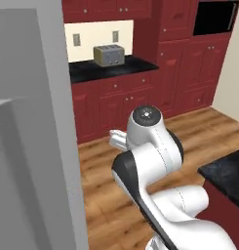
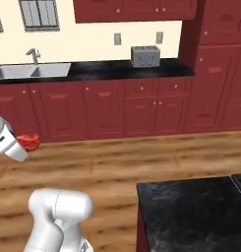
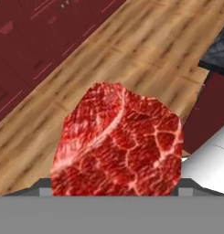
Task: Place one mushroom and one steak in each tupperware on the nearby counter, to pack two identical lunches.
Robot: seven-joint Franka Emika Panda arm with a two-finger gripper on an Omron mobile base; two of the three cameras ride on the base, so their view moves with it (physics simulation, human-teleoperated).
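A steak (image 3: 118, 146), a red slab with pale marbling, hangs in the air over the wooden floor and covers the fingertips in the hand view. In the right base view my gripper (image 2: 22, 144) reaches in from the left edge, shut on the steak (image 2: 29, 141), low in front of the red cabinets. A corner of the black stone counter (image 2: 191, 211) lies to the lower right, also seen in the left base view as the counter (image 1: 226, 173). The mushroom and the tupperware are out of view.
A tall grey panel (image 1: 33, 122) stands close on the left. The far counter (image 2: 117, 70) carries a toaster (image 2: 145, 55) and a sink (image 2: 31, 71). Wooden floor (image 2: 141, 157) stretches between the cabinets and the near counter.
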